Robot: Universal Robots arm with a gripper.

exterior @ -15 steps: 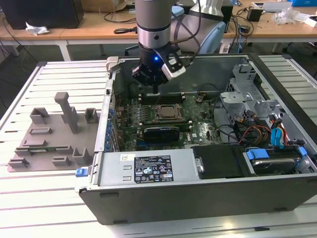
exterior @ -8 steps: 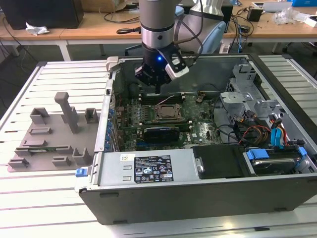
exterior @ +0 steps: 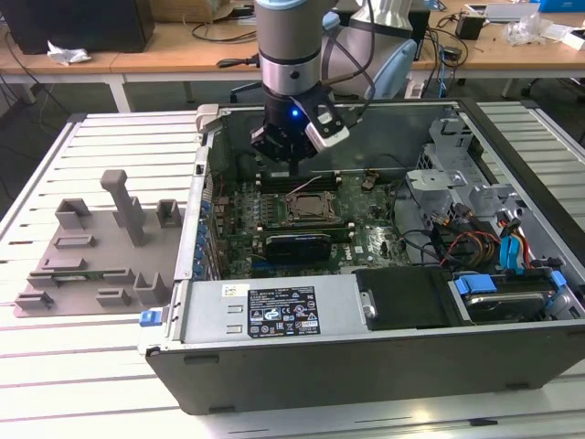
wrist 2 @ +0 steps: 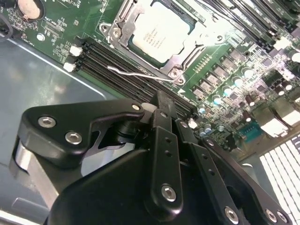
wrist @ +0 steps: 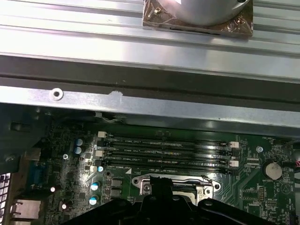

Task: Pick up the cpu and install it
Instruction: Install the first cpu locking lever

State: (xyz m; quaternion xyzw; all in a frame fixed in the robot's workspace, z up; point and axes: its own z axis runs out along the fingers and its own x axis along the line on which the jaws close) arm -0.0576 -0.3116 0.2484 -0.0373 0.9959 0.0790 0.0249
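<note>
cpu (wrist 2: 159, 33) sits in its socket (wrist 2: 119, 26), 6 o'clock of the claw (exterior: 286, 163) in the exterior view. Claw looks pinched together, empty. Light, stiff, fragile chip: edges only.

Gripper (wrist: 162, 188) at socket frame (wrist: 208, 187) — motherboard (wrist: 253, 190), memory slots (wrist: 164, 151)

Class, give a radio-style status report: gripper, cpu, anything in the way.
Gripper above motherboard, near socket. Cpu sits in socket, apart from gripper. No obstruction seen.
</note>
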